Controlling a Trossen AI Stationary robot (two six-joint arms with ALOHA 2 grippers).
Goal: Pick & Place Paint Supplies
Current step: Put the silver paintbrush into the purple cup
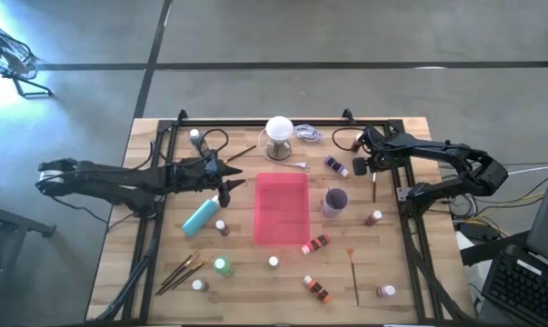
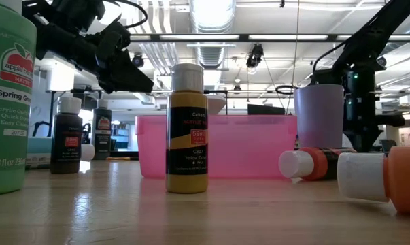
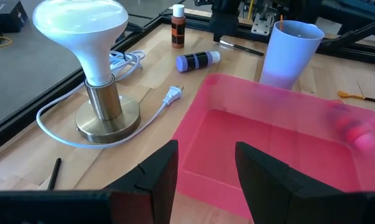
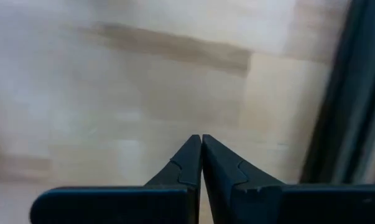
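Observation:
Paint bottles lie scattered on the wooden table: a teal bottle, a purple one, a green one, an upright yellow one. Brown-handled brushes lie near the front left. My right gripper is shut and points down at the far right, at the far end of a dark brush; in its wrist view nothing shows between its fingertips. My left gripper hovers open at the left rim of the pink tray, holding nothing. My right gripper comes from above, pointing down, right at the dark brush's far end. The gripper's body covers that spot, so I cannot tell whether it touches the brush. The brush lies flat on the table.
A white bulb on a brass stand with its cord stands at the back centre. A lavender cup stands right of the tray. More small bottles and an orange-tipped brush lie in front. A black frame rims the table.

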